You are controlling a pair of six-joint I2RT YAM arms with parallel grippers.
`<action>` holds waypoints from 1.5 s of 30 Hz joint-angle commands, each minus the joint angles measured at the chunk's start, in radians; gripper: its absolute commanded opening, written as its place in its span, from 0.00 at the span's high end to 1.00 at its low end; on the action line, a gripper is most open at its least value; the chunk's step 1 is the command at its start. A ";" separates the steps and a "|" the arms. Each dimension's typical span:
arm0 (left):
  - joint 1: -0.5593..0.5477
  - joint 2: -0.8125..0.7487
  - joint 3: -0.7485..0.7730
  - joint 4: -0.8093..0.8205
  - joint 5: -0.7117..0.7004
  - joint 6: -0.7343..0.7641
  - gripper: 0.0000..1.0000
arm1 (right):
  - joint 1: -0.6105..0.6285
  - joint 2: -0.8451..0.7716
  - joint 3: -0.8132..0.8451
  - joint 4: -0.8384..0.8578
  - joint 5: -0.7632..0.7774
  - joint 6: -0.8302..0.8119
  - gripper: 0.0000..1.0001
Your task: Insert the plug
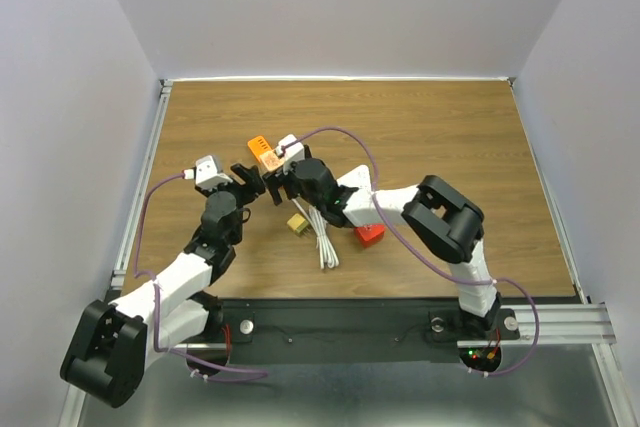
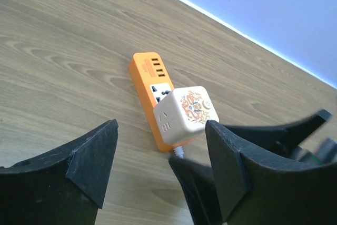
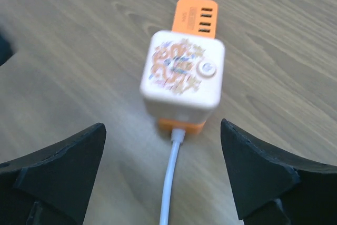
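Observation:
An orange power strip (image 2: 149, 75) (image 3: 195, 16) (image 1: 260, 150) lies flat on the wooden table. The plug, a white cube (image 2: 185, 113) (image 3: 183, 73) with a coloured print on top, sits on the strip's near end. Its white cable (image 3: 169, 183) runs back toward the arms. My right gripper (image 3: 164, 169) (image 1: 276, 185) stands open just short of the cube, nothing between its fingers, the cable passing below. My left gripper (image 2: 160, 164) (image 1: 250, 179) is open too, left of the cube and apart from it. In the top view the cube is visible beside the right wrist.
The right gripper's black fingers (image 2: 202, 191) cross the left wrist view beside the cube. A coiled white cable (image 1: 325, 243), a small yellow block (image 1: 297, 223) and a red object (image 1: 370, 235) lie near the right arm. The table's back wall is beyond the strip.

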 commanded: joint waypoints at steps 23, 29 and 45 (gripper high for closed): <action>-0.228 0.151 0.014 0.339 0.341 0.299 0.23 | 0.016 -1.043 -1.004 0.147 0.235 0.220 0.01; -0.408 0.306 0.069 0.423 0.438 0.428 0.23 | 0.015 -1.190 -1.090 0.064 0.434 0.283 0.00; -0.611 0.670 0.361 0.341 0.644 0.549 0.14 | -0.201 -1.240 -1.083 0.021 0.355 0.307 0.00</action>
